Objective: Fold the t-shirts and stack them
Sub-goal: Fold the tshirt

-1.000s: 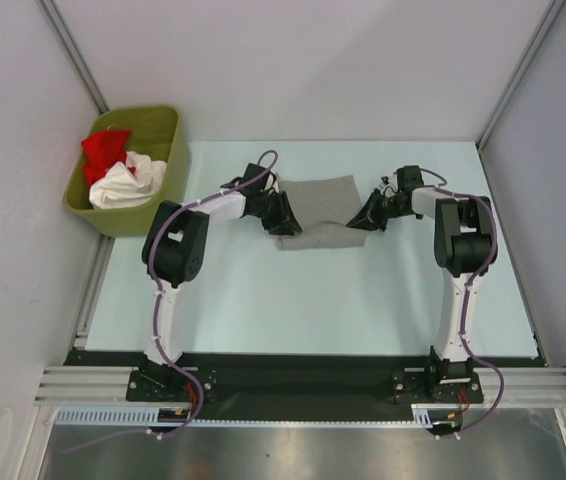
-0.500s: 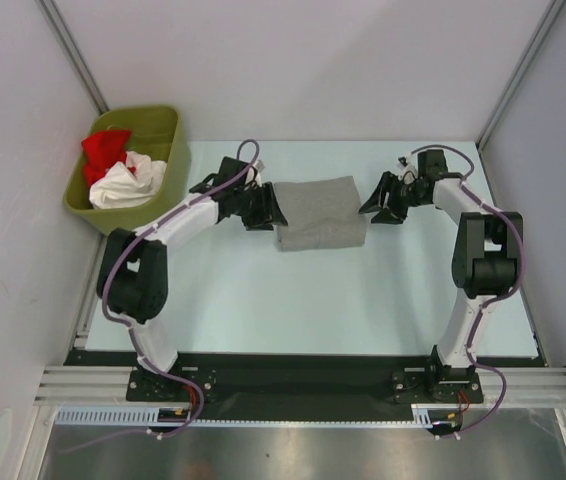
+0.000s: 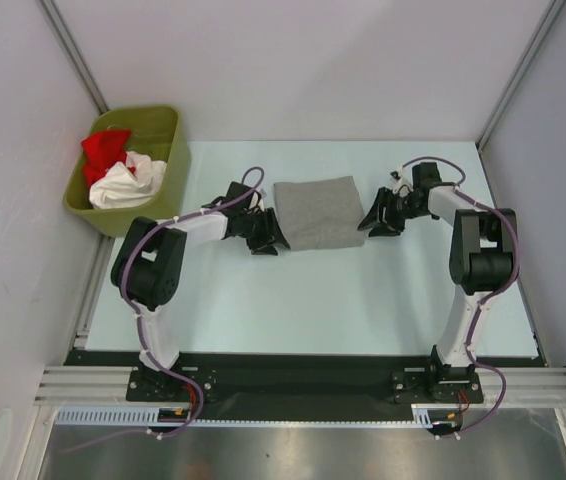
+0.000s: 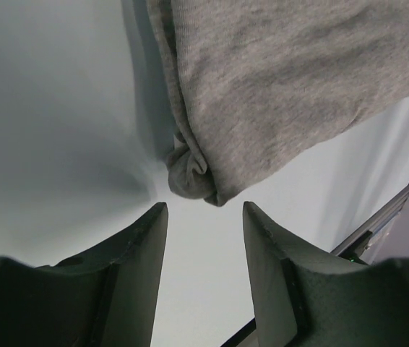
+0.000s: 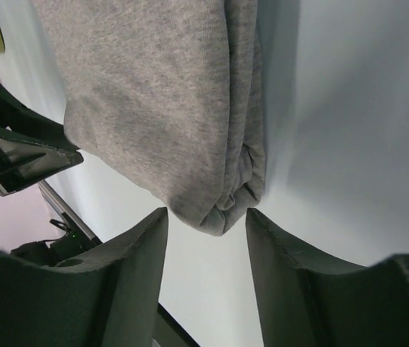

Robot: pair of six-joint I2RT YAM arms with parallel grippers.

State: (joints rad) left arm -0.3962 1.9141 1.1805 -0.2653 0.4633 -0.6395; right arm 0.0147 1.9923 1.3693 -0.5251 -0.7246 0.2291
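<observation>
Top external view: pale surface (image 3: pixel 313 300), grey walls (image 3: pixel 293 70). Folded grey t-shirt (image 3: pixel 316 212) at 12 o'clock; left end effector (image 3: pixel 266 233) at its 9, right end effector (image 3: pixel 377 218) at its 3, both parted, empty.

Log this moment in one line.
grey shirt: folded | left gripper: open, beside it | right gripper: open, beside it | bin: red shirt, white shirt

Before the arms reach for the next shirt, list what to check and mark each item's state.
1. Left claw open, empty: ok.
2. Right claw open, empty: ok.
3. Grey t-shirt folded, lying on the table between the claws: ok.
4. Fold edges neat: not ok, a corner bunches by the left claw.
5. Red t-shirt and white t-shirt folded: not ok, both crumpled in the bin.
6. More shirts beneath them: cannot tell.
</observation>
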